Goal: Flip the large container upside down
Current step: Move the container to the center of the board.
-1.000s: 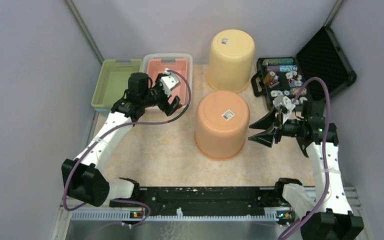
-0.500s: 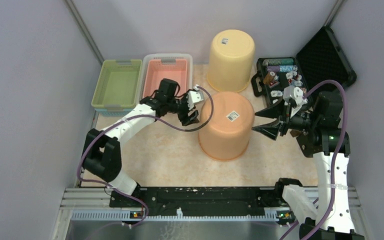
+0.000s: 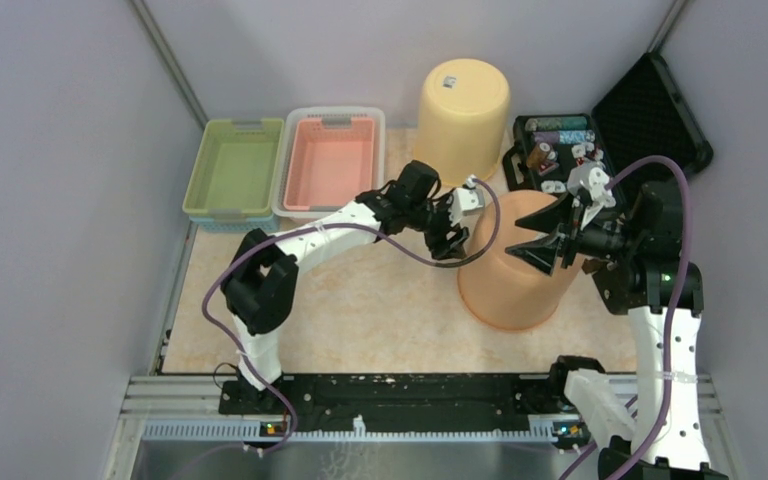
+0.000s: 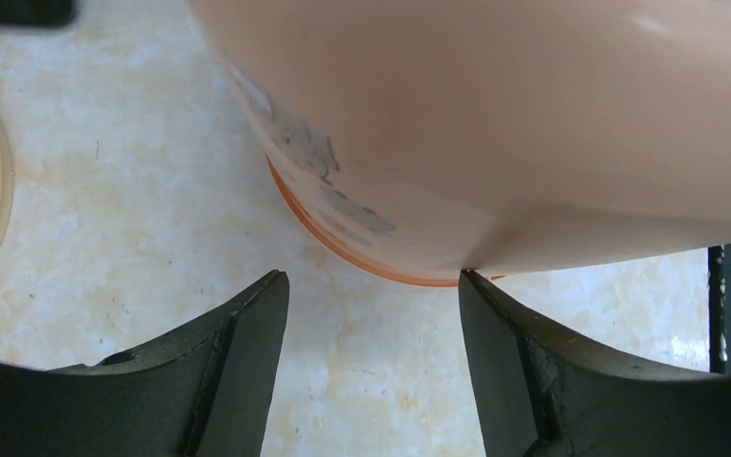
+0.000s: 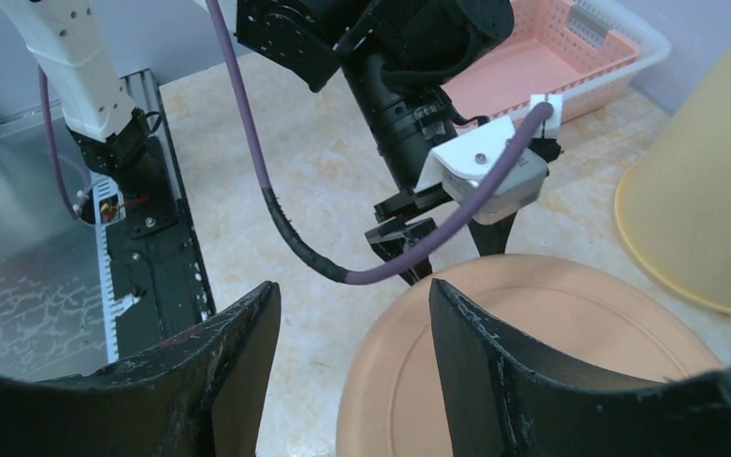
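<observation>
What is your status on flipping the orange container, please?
Left gripper open beside its wall, right gripper open over its base. Orange container mouth down, unturned. Yellow container and open case close behind.

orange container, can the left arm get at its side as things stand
Probably yes: the left gripper is open right at the orange container, by its wall near the rim, with nothing between them.
</observation>
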